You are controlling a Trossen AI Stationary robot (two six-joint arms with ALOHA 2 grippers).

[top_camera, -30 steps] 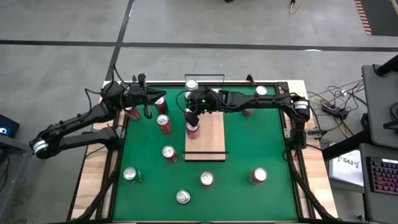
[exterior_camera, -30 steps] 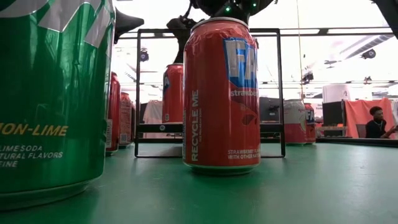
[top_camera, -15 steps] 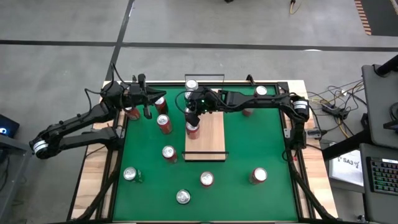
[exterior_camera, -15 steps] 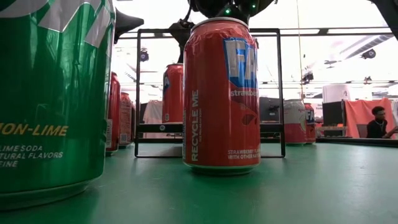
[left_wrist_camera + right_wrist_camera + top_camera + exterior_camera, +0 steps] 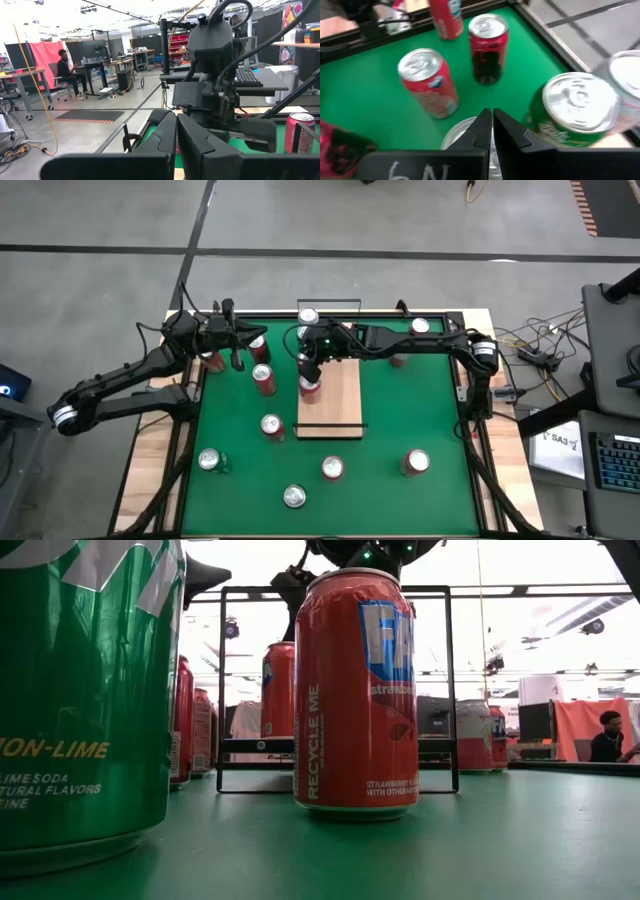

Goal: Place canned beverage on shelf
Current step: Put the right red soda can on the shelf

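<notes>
Green lime-soda can (image 5: pixel 80 690) and a red strawberry can (image 5: pixel 355 690) fill the nearest part of the low view, with loose cans scattered over the green mat (image 5: pixel 420 400) behind them. Farther in lies the shelf (image 5: pixel 338 408), its near half bare. A red can (image 5: pixel 311 387) stands at the board's left long edge, seemingly already on it.

Nothing has shifted over the last second. The right end effector (image 5: pixel 308 366) still hovers just above that can, fingers pressed together and pinching nothing, so I judge this placement finished or paused.

The left end effector (image 5: pixel 237 356), also pressed together and empty, waits by the tabletop's far left edge. Room there is tight: another red can (image 5: pixel 263 378) stands near the shelf's left side. The right side is open.
</notes>
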